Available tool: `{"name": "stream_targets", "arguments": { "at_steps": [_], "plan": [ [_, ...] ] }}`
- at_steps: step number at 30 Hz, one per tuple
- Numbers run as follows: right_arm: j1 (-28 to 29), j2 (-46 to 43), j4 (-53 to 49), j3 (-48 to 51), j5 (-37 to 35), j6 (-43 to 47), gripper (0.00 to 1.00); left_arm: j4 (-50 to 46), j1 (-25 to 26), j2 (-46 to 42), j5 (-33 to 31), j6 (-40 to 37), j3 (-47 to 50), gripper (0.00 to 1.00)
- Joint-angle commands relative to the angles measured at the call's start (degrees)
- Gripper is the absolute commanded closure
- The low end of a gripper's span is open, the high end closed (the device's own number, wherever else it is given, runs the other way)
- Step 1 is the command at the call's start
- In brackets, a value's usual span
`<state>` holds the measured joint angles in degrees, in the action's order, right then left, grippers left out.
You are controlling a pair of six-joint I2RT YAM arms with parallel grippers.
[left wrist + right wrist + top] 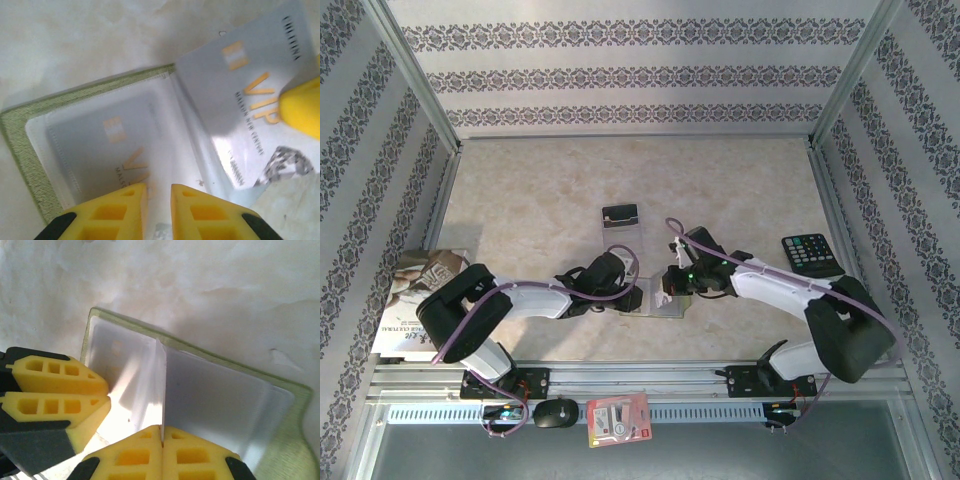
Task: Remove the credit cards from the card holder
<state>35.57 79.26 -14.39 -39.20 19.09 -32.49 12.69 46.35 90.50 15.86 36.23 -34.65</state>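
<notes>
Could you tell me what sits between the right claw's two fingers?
In the right wrist view, the right claw pinches a pale grey credit card edge-on above the open card holder.
</notes>
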Motion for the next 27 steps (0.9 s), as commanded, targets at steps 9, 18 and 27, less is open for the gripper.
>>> {"name": "stream_targets", "arguments": {
  "at_steps": [9,18,27],
  "plan": [
    [-0.34,-9.55,-8.37,-9.12,-7.58,13.00,1.00,-9.00,-4.46,-17.60,0.04,-0.59,-0.94,0.69],
    [0.01,-0.77,-7.71,-28.54,-8.49,30.87,1.00,-19.71,-13.28,-36.43,-0.30,-0.13,2.90,0.01],
    [0.09,12.76,-18.23,-49.43,-1.09,52.74,1.00,-25.25,-16.00,-46.80,-3.83,-0.23,5.33,0.01]
  ]
}}
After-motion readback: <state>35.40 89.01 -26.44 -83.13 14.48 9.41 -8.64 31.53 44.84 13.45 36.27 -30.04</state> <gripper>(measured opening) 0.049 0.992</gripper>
